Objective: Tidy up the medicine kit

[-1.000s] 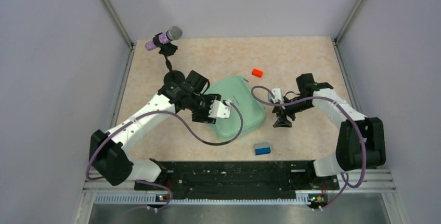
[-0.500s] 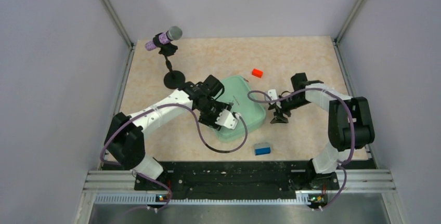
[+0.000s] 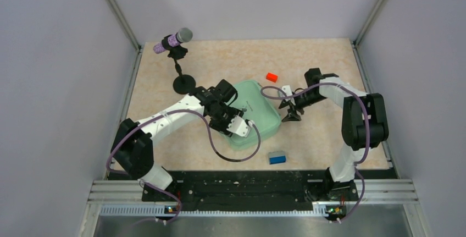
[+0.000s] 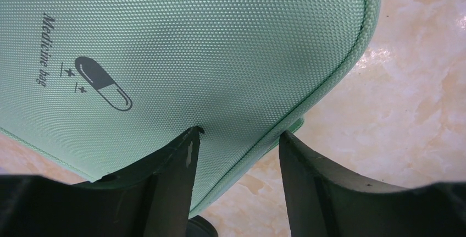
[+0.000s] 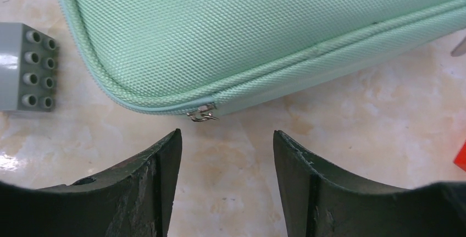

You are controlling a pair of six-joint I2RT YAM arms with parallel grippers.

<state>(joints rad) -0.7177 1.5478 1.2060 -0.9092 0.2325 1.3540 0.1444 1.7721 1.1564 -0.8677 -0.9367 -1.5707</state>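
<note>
The pale mint-green medicine kit [image 3: 255, 110] lies shut in the middle of the table, with its pill icon [image 4: 103, 83] showing in the left wrist view. My left gripper [image 3: 224, 122] is open and straddles the kit's near-left edge [image 4: 239, 135]. One finger rests on the lid and the other is over bare table. My right gripper [image 3: 290, 116] is open at the kit's right side. In the right wrist view the gripper [image 5: 226, 133] holds nothing and stands just short of the metal zipper pull [image 5: 202, 114].
A blue block with a grey studded top [image 3: 277, 157] sits near the front and shows again as the grey block [image 5: 25, 66]. An orange-red block [image 3: 271, 77] lies behind the kit. A microphone on a black stand [image 3: 177, 42] stands at the back left. Walls close in both sides.
My left gripper has lowered over the kit and narrowed slightly. My right gripper has moved back and left, closer to the kit's zipper side.
</note>
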